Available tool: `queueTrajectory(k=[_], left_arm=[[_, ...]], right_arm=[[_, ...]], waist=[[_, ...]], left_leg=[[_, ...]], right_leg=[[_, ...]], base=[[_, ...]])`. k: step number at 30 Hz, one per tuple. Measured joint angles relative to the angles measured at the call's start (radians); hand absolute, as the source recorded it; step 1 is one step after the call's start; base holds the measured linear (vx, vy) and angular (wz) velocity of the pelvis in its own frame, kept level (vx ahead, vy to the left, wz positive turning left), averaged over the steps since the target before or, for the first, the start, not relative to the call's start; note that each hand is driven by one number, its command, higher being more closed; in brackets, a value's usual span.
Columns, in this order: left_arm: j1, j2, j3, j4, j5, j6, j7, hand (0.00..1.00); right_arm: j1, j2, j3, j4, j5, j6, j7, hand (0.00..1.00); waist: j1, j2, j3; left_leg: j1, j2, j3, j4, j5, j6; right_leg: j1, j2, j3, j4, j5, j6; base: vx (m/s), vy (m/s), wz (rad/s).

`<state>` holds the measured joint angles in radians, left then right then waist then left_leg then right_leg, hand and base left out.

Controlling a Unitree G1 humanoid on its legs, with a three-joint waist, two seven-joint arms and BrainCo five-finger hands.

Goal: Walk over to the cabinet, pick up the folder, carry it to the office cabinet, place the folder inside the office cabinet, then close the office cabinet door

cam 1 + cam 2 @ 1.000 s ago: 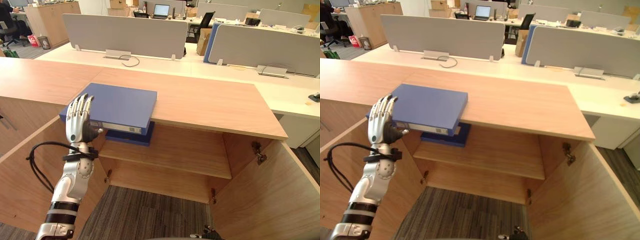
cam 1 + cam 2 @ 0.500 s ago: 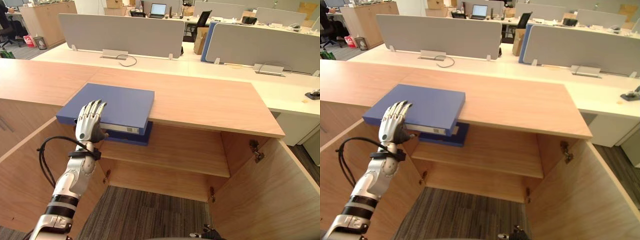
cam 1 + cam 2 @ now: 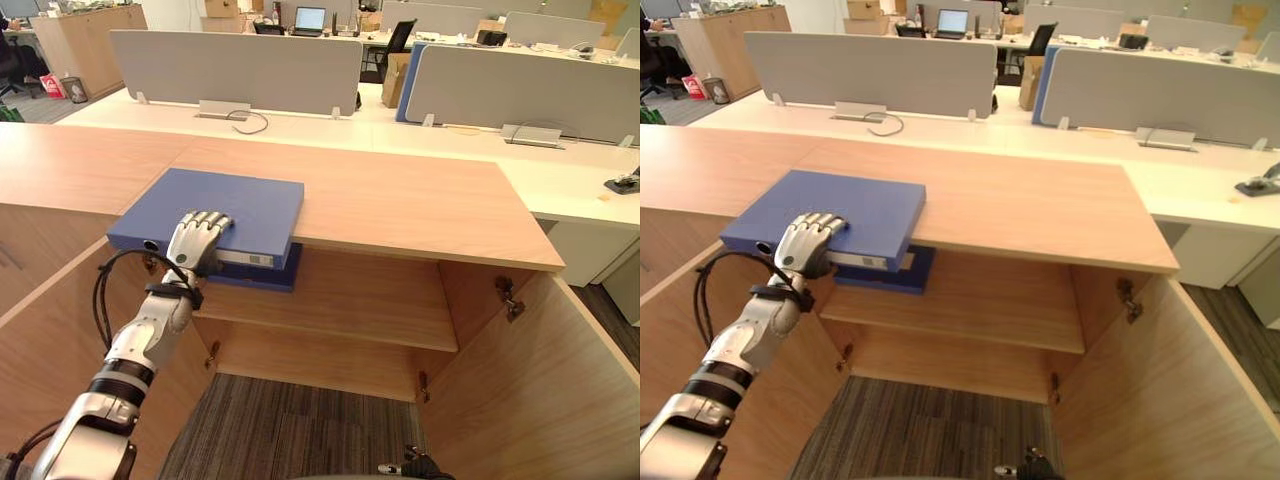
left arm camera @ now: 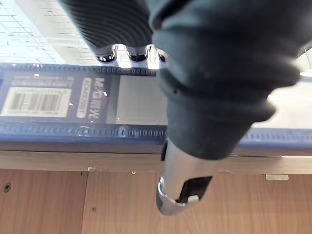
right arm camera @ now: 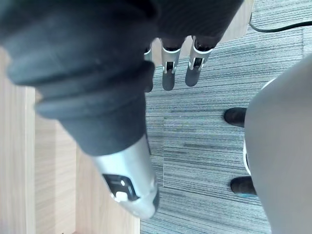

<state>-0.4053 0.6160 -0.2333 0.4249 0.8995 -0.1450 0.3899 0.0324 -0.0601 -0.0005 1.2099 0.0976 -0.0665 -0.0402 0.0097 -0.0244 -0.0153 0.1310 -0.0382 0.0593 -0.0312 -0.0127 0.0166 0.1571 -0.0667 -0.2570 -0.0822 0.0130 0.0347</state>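
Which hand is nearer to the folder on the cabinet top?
Left. The left hand has its fingers curled over the near edge of the folder; the right hand hangs open above the carpet, away from it.

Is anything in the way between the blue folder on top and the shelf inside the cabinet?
Nothing visible is. The left hand curls over the folder on the cabinet top, both doors hang open, and the shelf below holds just a second blue folder at its left end.
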Motion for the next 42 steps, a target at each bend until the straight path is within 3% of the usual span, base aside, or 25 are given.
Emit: queueTrajectory(k=[12, 15, 17, 21, 22, 24, 25, 26, 28, 31, 36, 42], left_arm=[[-0.058, 0.005, -0.019, 0.048, -0.005, 0.0, -0.001, 1.0], [-0.044, -0.04, 0.02, 0.003, -0.028, 0.012, -0.002, 1.0], [0.015, -0.091, 0.058, -0.131, -0.055, 0.03, -0.01, 1.0], [0.176, -0.201, 0.064, -0.446, -0.209, -0.009, -0.045, 1.0], [0.222, -0.245, 0.064, -0.534, -0.33, -0.052, -0.072, 1.0], [0.255, -0.28, 0.069, -0.602, -0.474, -0.089, -0.105, 1.0], [0.277, -0.292, 0.082, -0.638, -0.6, -0.115, -0.125, 1.0], [0.288, -0.298, 0.093, -0.652, -0.658, -0.125, -0.136, 1.0], [0.342, -0.335, 0.152, -0.717, -0.934, -0.138, -0.201, 1.0], [0.428, -0.353, 0.224, -0.784, -1.172, -0.143, -0.259, 1.0], [0.514, -0.369, 0.331, -0.919, -1.371, -0.149, -0.301, 1.0], [0.584, -0.405, 0.385, -1.07, -1.424, -0.197, -0.353, 1.0]], right_arm=[[-0.003, -0.011, 0.0, 0.0, 0.0, 0.0, 0.002, 0.0], [-0.002, -0.012, 0.0, 0.0, 0.0, 0.0, 0.002, 0.0], [-0.002, -0.011, -0.003, 0.0, 0.0, 0.001, 0.002, 0.0], [0.001, -0.011, -0.02, 0.0, 0.003, 0.004, 0.001, 0.0], [0.003, -0.011, -0.02, 0.0, 0.004, 0.005, 0.001, 0.0], [0.005, -0.011, -0.02, 0.0, 0.005, 0.005, 0.001, 0.0], [0.005, -0.012, -0.02, -0.001, 0.01, 0.006, 0.001, 0.0], [0.005, -0.012, -0.019, -0.001, 0.012, 0.006, 0.001, 0.0], [0.007, -0.016, -0.016, -0.001, 0.06, 0.004, 0.002, 0.0], [0.021, -0.018, 0.005, -0.027, 0.086, 0.005, 0.006, 0.0], [0.062, -0.021, 0.083, -0.287, 0.121, 0.004, 0.023, 0.0], [0.056, -0.038, 0.082, -0.741, 0.159, -0.022, 0.048, 0.0]], waist=[[-0.018, 0.006, -0.003], [-0.016, 0.007, -0.004], [-0.016, 0.008, -0.005], [-0.003, 0.013, -0.002], [0.004, 0.014, -0.003], [0.011, 0.015, -0.003], [0.013, 0.017, -0.005], [0.015, 0.018, -0.006], [0.013, 0.021, -0.007], [0.023, 0.019, -0.008], [0.037, 0.016, -0.01], [0.041, 0.012, -0.011]], left_leg=[[0.01, 0.001, 0.008, -0.002, 0.0, 0.0], [0.01, 0.001, 0.007, -0.005, 0.0, 0.0], [0.01, 0.0, 0.007, -0.011, 0.001, 0.001], [0.01, -0.003, 0.002, -0.018, 0.002, 0.002], [0.01, -0.003, 0.0, -0.018, 0.002, 0.002], [0.01, -0.002, -0.002, -0.018, 0.002, 0.002], [0.011, 0.0, -0.002, -0.018, 0.002, 0.002], [0.011, 0.001, -0.003, -0.018, 0.003, 0.003], [0.011, 0.004, -0.007, -0.017, 0.002, 0.003], [0.007, 0.008, -0.011, -0.017, -0.001, -0.001], [-0.009, 0.009, -0.014, -0.011, 0.003, 0.003], [-0.008, 0.006, -0.018, -0.012, 0.003, 0.003]], right_leg=[[0.004, 0.0, 0.008, 0.004, 0.0, 0.0], [0.003, 0.0, 0.008, 0.004, -0.001, 0.0], [0.001, -0.001, 0.008, 0.003, -0.001, 0.001], [0.002, -0.003, 0.008, 0.003, -0.001, 0.001], [0.003, -0.003, 0.008, 0.004, -0.002, 0.0], [0.004, -0.002, 0.008, 0.005, -0.002, 0.0], [0.004, -0.002, 0.008, 0.008, -0.003, -0.001], [0.003, -0.003, 0.008, 0.012, -0.006, -0.001], [-0.005, -0.008, 0.008, 0.041, -0.025, 0.004], [-0.016, -0.011, 0.009, 0.062, -0.036, 0.005], [-0.032, -0.008, 0.009, 0.063, -0.035, 0.005], [-0.03, -0.012, 0.009, 0.063, -0.035, 0.005]], base=[[0.0, 0.0, -0.01], [0.0, 0.0, 0.0], [0.0, 0.0, 0.0], [0.0, 0.0, 0.03], [0.0, 0.0, 0.04], [0.0, 0.0, 0.02], [0.0, 0.0, 0.0], [0.0, 0.0, 0.0], [-0.04, -0.019, 0.02], [-0.05, -0.02, 0.02], [0.0, 0.0, 0.0], [0.0, -0.005, 0.02]])
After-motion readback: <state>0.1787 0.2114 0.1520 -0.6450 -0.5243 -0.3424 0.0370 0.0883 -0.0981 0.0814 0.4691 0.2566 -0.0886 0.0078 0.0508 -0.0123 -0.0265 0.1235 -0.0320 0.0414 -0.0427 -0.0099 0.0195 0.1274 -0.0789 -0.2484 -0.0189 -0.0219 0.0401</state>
